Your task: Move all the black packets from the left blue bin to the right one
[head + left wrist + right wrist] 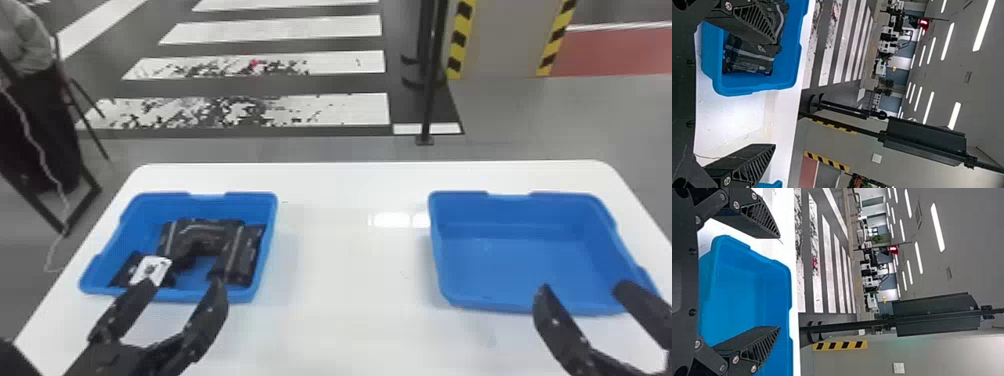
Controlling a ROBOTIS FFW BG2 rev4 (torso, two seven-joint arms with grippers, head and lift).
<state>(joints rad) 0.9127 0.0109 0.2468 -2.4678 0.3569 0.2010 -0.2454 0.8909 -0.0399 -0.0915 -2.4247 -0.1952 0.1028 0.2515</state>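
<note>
My left gripper (182, 285) stands open at the near edge of the left blue bin (100, 260), nothing between its fingers. Several black packets (242, 255) lie in that bin, some overlapping, one at its near left with a white label (150, 270). In the left wrist view the open left gripper (774, 94) has a black packet (746, 58) in the bin beyond one finger. My right gripper (582, 287) is open at the near side of the right blue bin (530, 270), which holds nothing. The right wrist view shows the right gripper (779, 282) apart, beside the right bin (738, 297).
Both bins stand on a white table (350, 260), with a wide gap between them. Behind the table stands a thin black post (428, 90). At the far left is a dark chair frame (82, 200) on the floor.
</note>
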